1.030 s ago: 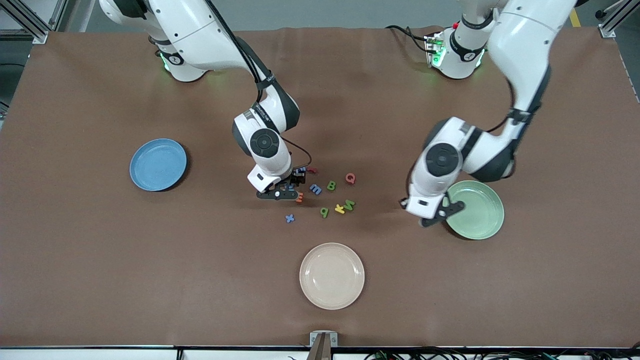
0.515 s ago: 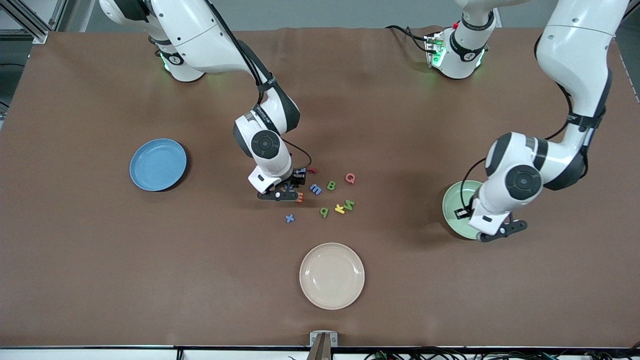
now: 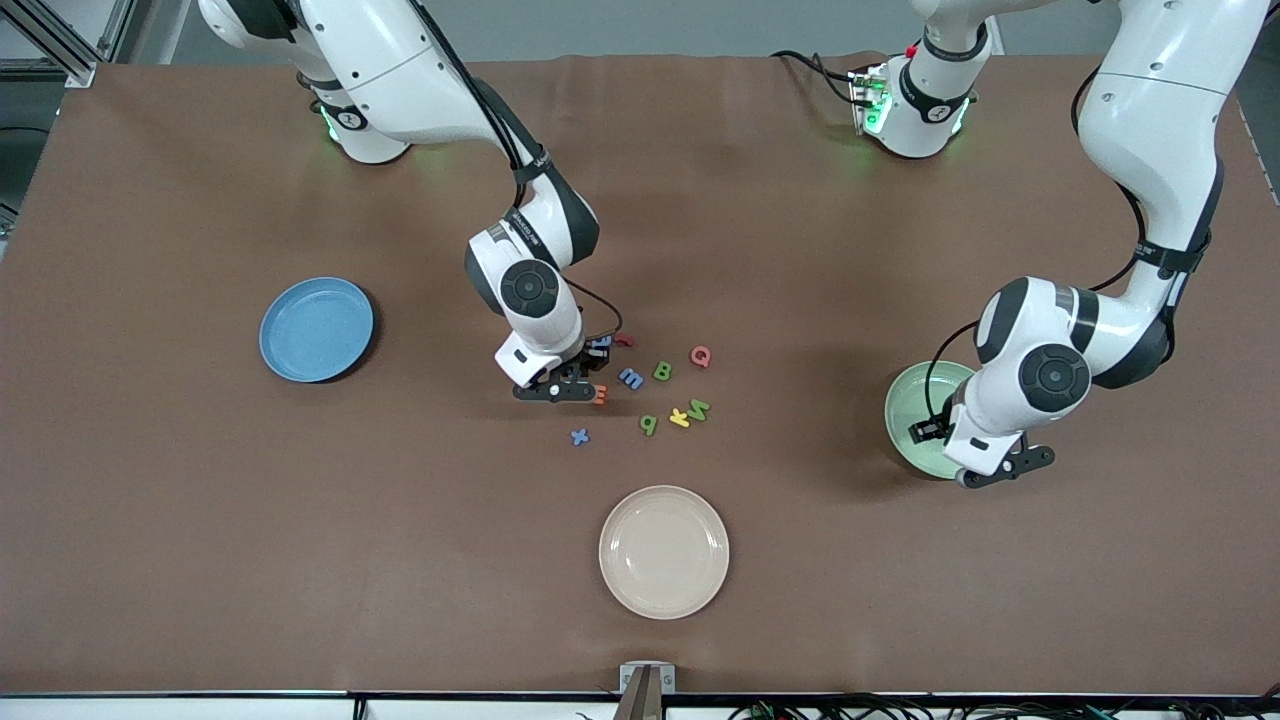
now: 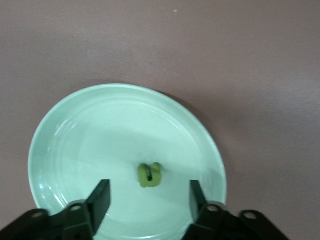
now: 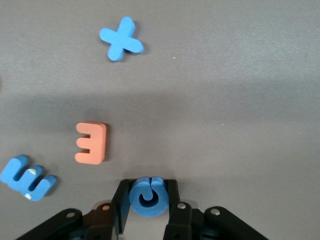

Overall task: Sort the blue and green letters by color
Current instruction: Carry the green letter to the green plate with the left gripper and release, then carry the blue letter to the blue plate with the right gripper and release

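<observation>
Over the pale-green plate (image 3: 912,398) at the left arm's end hangs my left gripper (image 4: 150,192), open, with a small green letter (image 4: 149,175) lying loose on the plate (image 4: 100,130) between its fingers. In the cluster at mid-table my right gripper (image 5: 146,192) is shut on a round blue letter (image 5: 146,196), low at the table top (image 3: 572,385). Loose on the table are a blue X (image 3: 579,436) (image 5: 121,38), another blue letter (image 3: 631,378) (image 5: 27,177), a green B (image 3: 662,371), a green q (image 3: 648,424) and a green M (image 3: 699,408).
An orange E (image 3: 600,396) (image 5: 91,142), a yellow k (image 3: 680,417) and a red Q (image 3: 701,356) lie among the letters. A blue plate (image 3: 316,329) sits toward the right arm's end. A beige plate (image 3: 664,551) lies nearer the front camera.
The left arm swung from beside the letters to over the pale-green plate and opened, leaving a green letter on it. The right gripper closed on the round blue letter.
</observation>
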Controlling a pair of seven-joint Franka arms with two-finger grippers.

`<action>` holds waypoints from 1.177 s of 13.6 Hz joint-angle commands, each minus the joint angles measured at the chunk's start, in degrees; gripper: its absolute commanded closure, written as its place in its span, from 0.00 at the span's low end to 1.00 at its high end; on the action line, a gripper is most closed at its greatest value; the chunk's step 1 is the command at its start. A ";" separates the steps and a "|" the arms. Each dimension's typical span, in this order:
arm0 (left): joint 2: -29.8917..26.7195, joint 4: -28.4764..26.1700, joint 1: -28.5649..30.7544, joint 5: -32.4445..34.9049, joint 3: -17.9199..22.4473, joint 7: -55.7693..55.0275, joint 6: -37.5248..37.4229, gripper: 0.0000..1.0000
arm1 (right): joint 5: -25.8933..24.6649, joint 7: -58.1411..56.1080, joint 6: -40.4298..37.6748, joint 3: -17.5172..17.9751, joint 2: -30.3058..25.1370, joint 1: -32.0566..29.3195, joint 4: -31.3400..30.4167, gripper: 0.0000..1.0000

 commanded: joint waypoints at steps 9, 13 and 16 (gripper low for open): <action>10.81 14.00 -18.58 0.73 -2.62 -48.21 -0.11 0.06 | -4.11 -40.56 -29.24 -1.57 -24.98 -25.58 -10.06 1.00; 14.95 17.88 -22.72 0.47 -2.53 -58.32 0.07 0.09 | -5.43 -58.26 -23.12 -1.57 -29.65 -38.07 -19.64 1.00; 17.24 20.70 -25.79 0.47 -2.27 -66.68 0.07 0.14 | -5.43 -62.42 -13.19 -1.57 -30.28 -41.17 -27.03 1.00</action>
